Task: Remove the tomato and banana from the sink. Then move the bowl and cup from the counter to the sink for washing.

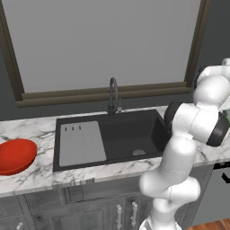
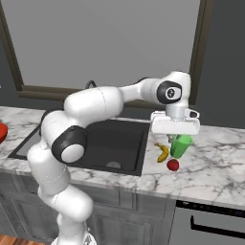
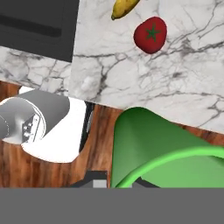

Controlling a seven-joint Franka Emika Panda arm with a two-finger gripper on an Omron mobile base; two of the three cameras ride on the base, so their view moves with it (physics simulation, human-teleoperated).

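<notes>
Marble counter [image 2: 215, 158] bears banana [image 2: 163, 152] and tomato [image 2: 173, 165].

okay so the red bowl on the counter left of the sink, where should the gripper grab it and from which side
Grip the bowl by its rim, coming from above with one finger inside and one outside the wall. It sits open side up and is wide and shallow, likely too broad to span across.

light: even, soft | shadows: faint | focus: sharp | render: slightly pixelated
</notes>
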